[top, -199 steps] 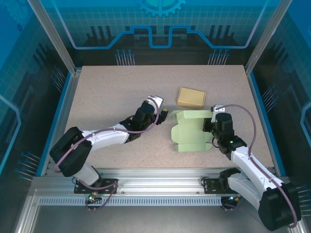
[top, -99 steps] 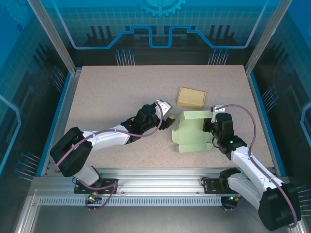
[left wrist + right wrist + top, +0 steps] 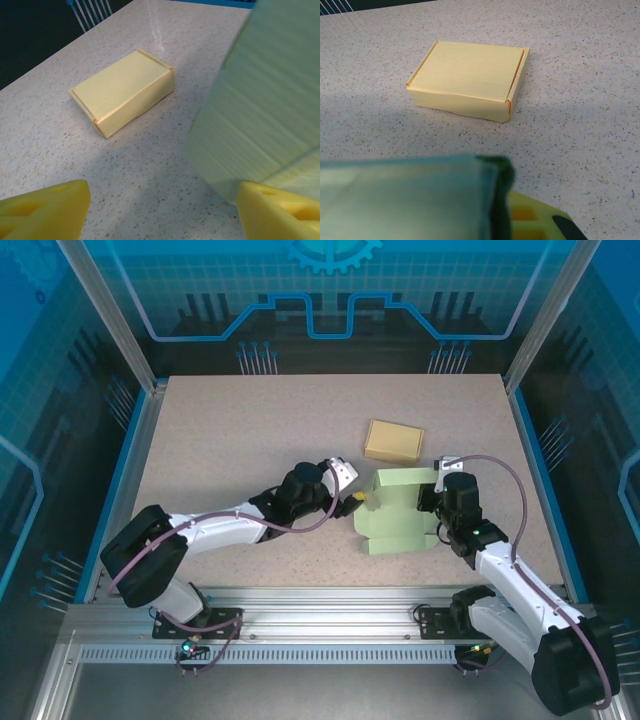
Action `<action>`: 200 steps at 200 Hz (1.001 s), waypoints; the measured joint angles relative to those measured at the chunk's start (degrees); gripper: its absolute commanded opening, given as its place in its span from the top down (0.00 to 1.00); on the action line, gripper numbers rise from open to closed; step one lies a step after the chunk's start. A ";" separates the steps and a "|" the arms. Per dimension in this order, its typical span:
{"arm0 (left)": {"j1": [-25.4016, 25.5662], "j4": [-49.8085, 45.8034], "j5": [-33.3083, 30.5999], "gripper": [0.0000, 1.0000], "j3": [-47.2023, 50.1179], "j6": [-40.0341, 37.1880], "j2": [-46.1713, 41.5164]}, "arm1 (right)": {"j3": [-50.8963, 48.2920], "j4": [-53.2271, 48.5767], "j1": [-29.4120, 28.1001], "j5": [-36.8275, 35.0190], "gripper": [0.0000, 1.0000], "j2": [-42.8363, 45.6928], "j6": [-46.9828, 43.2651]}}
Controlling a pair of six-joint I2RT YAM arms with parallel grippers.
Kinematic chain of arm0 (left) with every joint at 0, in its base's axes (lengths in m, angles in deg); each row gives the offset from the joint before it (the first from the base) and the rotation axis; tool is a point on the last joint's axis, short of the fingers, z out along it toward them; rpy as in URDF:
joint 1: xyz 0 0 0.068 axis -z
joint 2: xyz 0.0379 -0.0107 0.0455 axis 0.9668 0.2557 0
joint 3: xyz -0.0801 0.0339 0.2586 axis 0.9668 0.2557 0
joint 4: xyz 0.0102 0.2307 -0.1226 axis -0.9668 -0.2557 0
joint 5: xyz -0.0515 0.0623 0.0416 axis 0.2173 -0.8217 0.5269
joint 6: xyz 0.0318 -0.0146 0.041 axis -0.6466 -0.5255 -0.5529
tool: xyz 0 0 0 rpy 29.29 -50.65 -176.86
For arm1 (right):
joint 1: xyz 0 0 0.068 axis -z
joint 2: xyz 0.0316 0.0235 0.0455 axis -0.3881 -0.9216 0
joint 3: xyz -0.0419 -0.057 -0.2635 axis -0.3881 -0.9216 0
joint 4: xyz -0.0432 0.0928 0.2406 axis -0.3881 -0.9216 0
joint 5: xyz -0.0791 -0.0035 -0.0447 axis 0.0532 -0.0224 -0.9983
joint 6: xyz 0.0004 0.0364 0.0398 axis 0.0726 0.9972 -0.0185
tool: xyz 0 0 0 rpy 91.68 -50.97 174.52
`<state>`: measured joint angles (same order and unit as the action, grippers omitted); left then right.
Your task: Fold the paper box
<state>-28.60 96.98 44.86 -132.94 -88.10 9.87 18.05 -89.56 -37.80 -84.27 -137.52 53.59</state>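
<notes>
A: Task thing, where?
B: Green paper box (image 3: 400, 512), partly folded, right of centre on the table (image 3: 230, 430). In the left wrist view 1 panel (image 3: 265, 95) stands up off the tabletop.
A: Left gripper?
B: Left gripper (image 3: 354, 502) has its jaws spread wide and holds nothing. It is raised, just beside the box's left edge; I cannot tell if it touches.
A: Right?
B: Right gripper (image 3: 431, 502) is pinched closed on the box's right edge. The green sheet lies over its yellow finger (image 3: 532, 218).
A: Anything crowding it?
B: 1 closed yellow box (image 3: 393, 440), just past the far edge, with a small gap between.
A: Room to move?
B: Open tabletop lies left of the box and along the far side. The strip between the box's near edge and the table's near edge is narrower.
</notes>
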 measured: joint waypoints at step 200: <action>1.66 2.10 11.45 0.29 -5.11 -6.43 4.72 | 0.00 -0.02 0.02 -0.46 1.00 0.00 0.00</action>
<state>-26.94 99.08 56.31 -138.05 -94.52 14.59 18.05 -89.58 -37.78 -84.73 -137.52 53.59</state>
